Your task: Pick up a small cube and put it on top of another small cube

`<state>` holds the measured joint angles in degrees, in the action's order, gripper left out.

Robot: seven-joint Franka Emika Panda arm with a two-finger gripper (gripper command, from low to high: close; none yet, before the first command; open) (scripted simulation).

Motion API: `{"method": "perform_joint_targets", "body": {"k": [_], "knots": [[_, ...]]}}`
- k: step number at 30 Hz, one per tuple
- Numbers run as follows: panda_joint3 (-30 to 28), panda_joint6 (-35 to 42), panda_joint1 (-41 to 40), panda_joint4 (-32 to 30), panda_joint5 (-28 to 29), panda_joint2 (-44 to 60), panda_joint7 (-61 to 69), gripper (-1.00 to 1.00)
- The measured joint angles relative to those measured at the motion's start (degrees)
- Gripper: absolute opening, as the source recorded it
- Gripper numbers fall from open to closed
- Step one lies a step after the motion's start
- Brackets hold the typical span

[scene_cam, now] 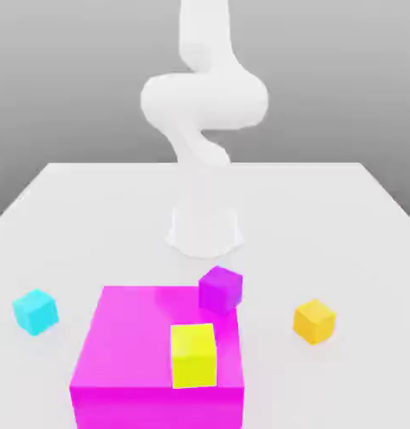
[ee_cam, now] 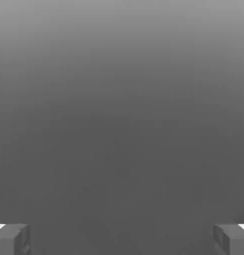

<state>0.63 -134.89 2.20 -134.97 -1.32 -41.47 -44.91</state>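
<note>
The small orange-yellow cube [scene_cam: 313, 321] sits on the white table [scene_cam: 90, 218] toward the exterior view's right, with nothing touching it. A cyan cube [scene_cam: 35, 311] of like size lies at the exterior view's left. A purple cube [scene_cam: 220, 288] stands at the far right corner of the big magenta block [scene_cam: 132, 343]. A lemon-yellow cube [scene_cam: 194, 355] rests on that block's top near its front edge. In the hand view my gripper [ee_cam: 122, 240] is open, its two fingertips [ee_cam: 14, 239] wide apart with only plain grey between them.
The white arm [scene_cam: 204, 100] rises from its base [scene_cam: 205, 228] at the table's middle back and leaves the picture at the top. The magenta block takes up the front middle, between the cyan and the orange-yellow cubes.
</note>
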Motion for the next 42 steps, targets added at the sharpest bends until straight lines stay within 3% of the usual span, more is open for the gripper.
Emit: {"method": "perform_joint_targets", "body": {"k": [9, 15, 20, 26, 27, 34, 42], "knots": [[4.66, -13.01, 8.92, -12.91, -4.31, 18.75, 3.05, 0.00], [9.68, -22.31, 13.91, -21.85, -4.25, 32.10, 2.92, 0.00], [12.21, -29.95, 16.62, -27.72, 2.59, 42.80, -1.93, 0.00], [3.29, -39.89, 23.64, -26.04, 11.25, 55.31, -8.32, 0.00], [2.17, -41.19, 24.67, -25.75, 11.70, 56.90, -8.73, -1.00], [1.98, -41.35, 24.78, -25.72, 12.18, 57.06, -9.10, -1.00], [7.40, -30.02, 21.72, -27.25, 3.65, 43.79, -2.21, -1.00]]}}
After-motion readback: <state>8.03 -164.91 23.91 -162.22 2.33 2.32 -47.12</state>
